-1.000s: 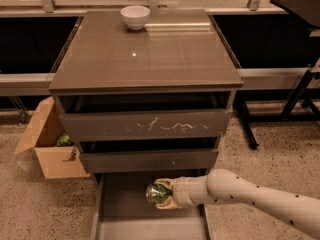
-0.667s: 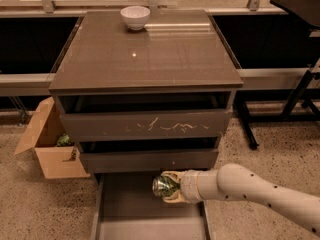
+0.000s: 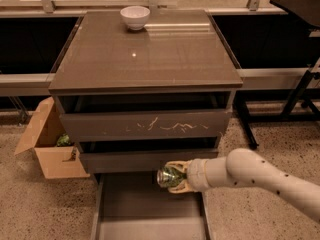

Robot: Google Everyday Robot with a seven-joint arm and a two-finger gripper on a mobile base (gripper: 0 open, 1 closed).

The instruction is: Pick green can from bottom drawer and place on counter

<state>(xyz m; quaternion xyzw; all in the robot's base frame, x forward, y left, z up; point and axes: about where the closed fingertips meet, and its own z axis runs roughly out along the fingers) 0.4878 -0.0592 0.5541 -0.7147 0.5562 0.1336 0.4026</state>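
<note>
The gripper grips the green can above the pulled-out bottom drawer of 3, while a cardboard box nearby holds a green item.

Noted on glossy grey-brown counter: one white bowl, upright, near back edge, left of centre. On speckled floor: drawer cabinet, plus open cardboard box just left of it. Gripper clamped round green can, above open bottom drawer, well below counter.

Green can (lying sideways) in gripper above open bottom drawer.
</note>
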